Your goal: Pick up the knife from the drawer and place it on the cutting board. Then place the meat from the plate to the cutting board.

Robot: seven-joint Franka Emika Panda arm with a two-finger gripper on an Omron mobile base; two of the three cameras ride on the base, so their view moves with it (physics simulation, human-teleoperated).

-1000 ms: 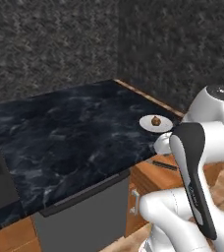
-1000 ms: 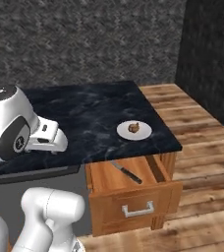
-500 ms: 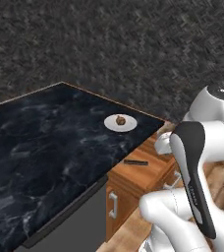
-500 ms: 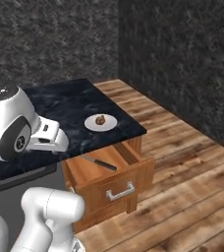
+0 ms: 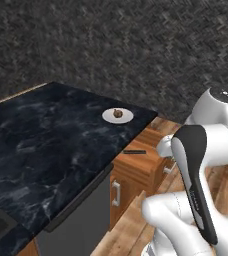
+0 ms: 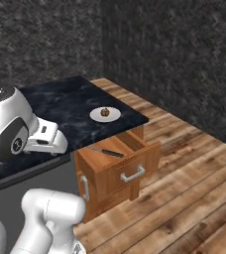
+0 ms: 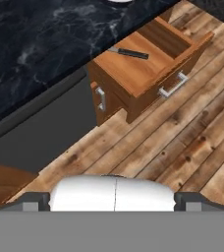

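Observation:
The drawer [image 6: 116, 166] of reddish-brown wood stands pulled open under the counter's corner. Inside it lies the knife [image 6: 106, 152], its dark handle [image 5: 134, 151] toward the open end; it also lies across the drawer [image 7: 133, 69] as the knife [image 7: 128, 52] in the hand view. A small white plate [image 6: 105, 114] on the counter holds the brown meat [image 6: 105, 111], also seen as the plate [image 5: 118, 116] with the meat [image 5: 118, 113]. My gripper [image 7: 111, 201] hangs well back from the drawer, its fingertips [image 7: 33, 201] wide apart, open and holding nothing. The cutting board is out of view.
The black marble counter [image 5: 46, 145] runs left from the drawer. Below it are a grey appliance front [image 7: 45, 133] and a narrow cabinet door with a metal handle [image 5: 117, 192]. Plank floor [image 6: 184, 198] spreads to the right; dark stone walls [image 6: 174, 54] stand behind.
The whole picture has shifted, so the base has driven and turned: counter, plate and drawer now sit further left and farther away. The arm keeps the same pose.

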